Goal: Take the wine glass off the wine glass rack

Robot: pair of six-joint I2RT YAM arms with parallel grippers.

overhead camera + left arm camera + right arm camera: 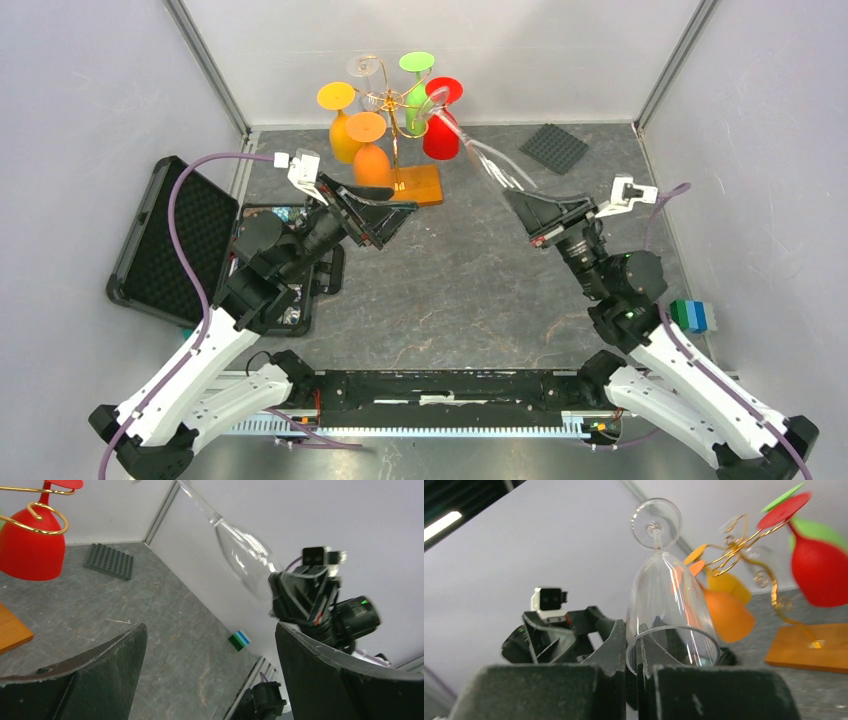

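The wine glass rack [392,101] is a gold scrolled stand on an orange-brown wooden base [421,184] at the back centre. It carries orange [372,160], yellow [344,136], red [440,136] and green [414,97] glasses and a clear one [365,68]. My right gripper [520,196] is shut on the rim of a clear wine glass [488,163], one finger inside the bowl and one outside [634,647]. The glass tilts toward the rack; in the right wrist view its foot [656,522] stands apart from the gold arms [734,550]. My left gripper [385,215] is open and empty beside the base [210,645].
An open black case [165,240] lies at the left. A dark ridged pad [553,147] lies at the back right. A green and blue block [693,315] sits by the right wall. Grey walls enclose the table on three sides.
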